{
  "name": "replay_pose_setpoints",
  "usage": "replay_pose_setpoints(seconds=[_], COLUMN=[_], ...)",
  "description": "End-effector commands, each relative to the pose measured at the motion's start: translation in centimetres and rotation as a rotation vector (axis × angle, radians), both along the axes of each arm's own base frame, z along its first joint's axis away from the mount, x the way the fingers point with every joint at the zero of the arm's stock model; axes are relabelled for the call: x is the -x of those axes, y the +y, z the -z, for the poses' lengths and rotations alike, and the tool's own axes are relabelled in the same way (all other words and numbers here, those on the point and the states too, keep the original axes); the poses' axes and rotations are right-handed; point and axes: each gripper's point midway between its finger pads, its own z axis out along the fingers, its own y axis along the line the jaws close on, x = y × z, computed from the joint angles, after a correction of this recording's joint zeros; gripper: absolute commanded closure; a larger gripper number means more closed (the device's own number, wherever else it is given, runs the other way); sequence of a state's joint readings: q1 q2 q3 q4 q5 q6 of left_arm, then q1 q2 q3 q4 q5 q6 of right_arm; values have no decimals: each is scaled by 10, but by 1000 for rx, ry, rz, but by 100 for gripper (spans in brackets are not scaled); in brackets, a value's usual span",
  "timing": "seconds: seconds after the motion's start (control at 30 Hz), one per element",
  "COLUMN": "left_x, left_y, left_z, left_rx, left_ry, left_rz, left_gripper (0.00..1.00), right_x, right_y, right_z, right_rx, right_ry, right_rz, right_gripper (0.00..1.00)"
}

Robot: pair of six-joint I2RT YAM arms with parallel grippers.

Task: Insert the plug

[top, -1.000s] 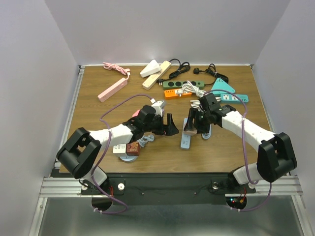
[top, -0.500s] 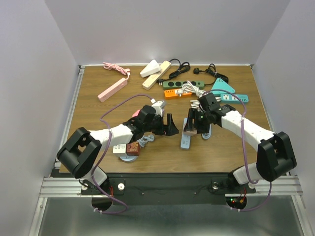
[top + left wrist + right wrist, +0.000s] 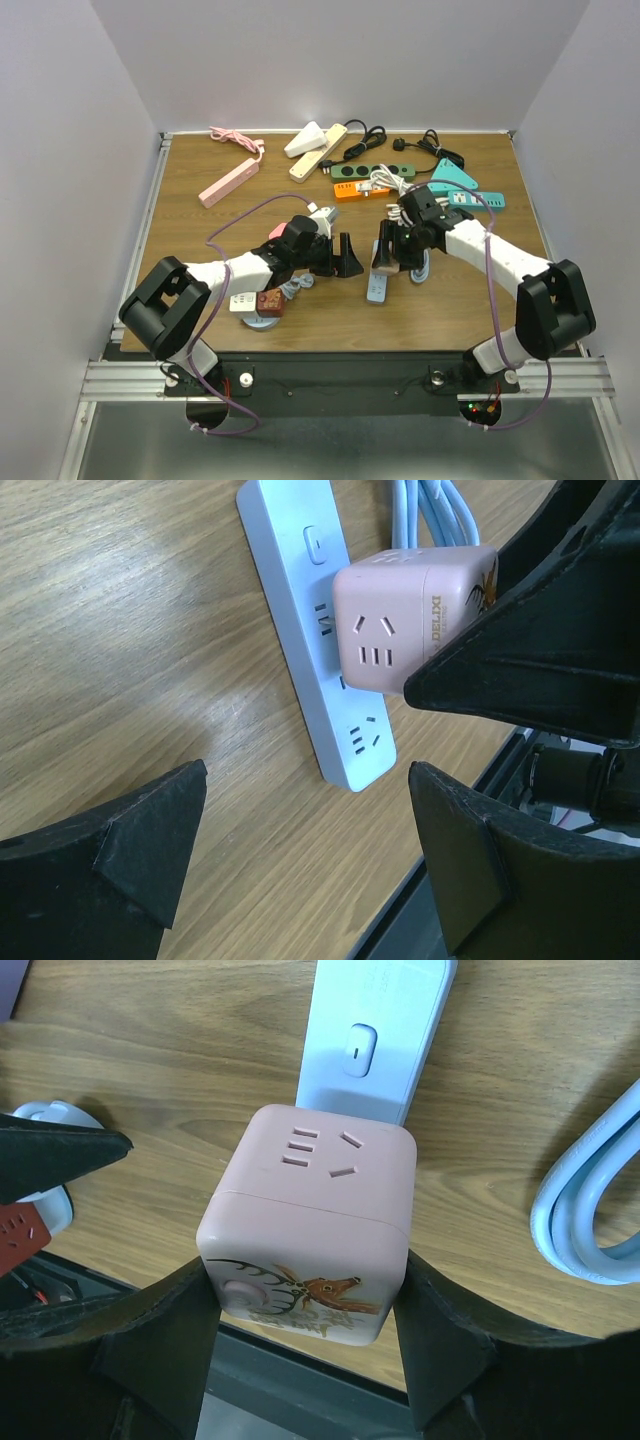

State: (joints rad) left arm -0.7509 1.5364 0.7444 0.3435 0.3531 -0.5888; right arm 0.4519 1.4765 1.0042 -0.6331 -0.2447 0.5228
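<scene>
A pink cube plug [image 3: 310, 1220] with a deer picture is clamped between the fingers of my right gripper [image 3: 307, 1265]. It sits over the middle of a pale blue power strip [image 3: 375, 1030] lying on the wooden table. The cube hides whether its prongs are seated. In the left wrist view the pink cube plug [image 3: 400, 620] covers the strip [image 3: 320, 650] just past its switch. My left gripper [image 3: 305, 780] is open and holds nothing, low over the wood off the strip's near end. From above, the left gripper [image 3: 345, 255] and right gripper [image 3: 392, 255] face each other across the strip [image 3: 377, 289].
A pale blue cable coil [image 3: 590, 1220] lies right of the strip. At the back lie pink [image 3: 230, 182], cream [image 3: 318, 150], green [image 3: 372, 172], orange [image 3: 360, 190] and teal [image 3: 465, 190] strips. A brown cube [image 3: 268, 302] sits by the left arm. The table's front edge is close.
The right gripper with the pink cube has barely moved. The left gripper has barely moved.
</scene>
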Motion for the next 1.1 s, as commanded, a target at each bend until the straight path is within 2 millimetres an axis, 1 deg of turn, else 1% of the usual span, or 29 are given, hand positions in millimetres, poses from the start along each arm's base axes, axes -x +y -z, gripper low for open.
replay_pose_setpoints(seconds=[0.0,0.1,0.17,0.23,0.27,0.33,0.37,0.5,0.6,0.63,0.8,0.97,1.07], left_x=[2,2,2,1,1,2,2,2,2,2,2,2,3], left_y=[-2,-3,-4,-5,-5,-6,-6,-8,-8,-8,-11,-11,-10], left_z=[-3,-3,-2,-2,-2,-1,0,0,1,2,1,3,5], left_rx=[21,24,24,24,25,25,22,25,24,23,30,29,27], left_ry=[-18,-16,-12,-11,-11,-7,-2,-1,2,3,4,11,13], left_rz=[20,26,29,31,32,36,35,46,47,47,54,57,57], left_gripper=[7,8,7,7,8,7,7,8,8,8,8,8,8], right_x=[-15,-25,-29,-38,-39,-45,-46,-55,-61,-64,-80,-85,-85], right_y=[1,-2,-3,-3,-3,-1,-1,-4,-5,-9,-17,-16,-20], right_z=[-9,-13,-10,-13,-8,-10,-7,-5,-8,-7,-18,-15,-12], right_rx=[22,44,60,68,79,81,88,114,126,143,185,197,214], right_ry=[-46,-69,-64,-80,-66,-76,-66,-75,-89,-94,-149,-143,-144], right_rz=[-17,-10,-11,-16,-17,-25,-27,-20,-12,3,42,30,35], right_gripper=[100,99,100,100,100,100,100,100,100,100,100,100,100])
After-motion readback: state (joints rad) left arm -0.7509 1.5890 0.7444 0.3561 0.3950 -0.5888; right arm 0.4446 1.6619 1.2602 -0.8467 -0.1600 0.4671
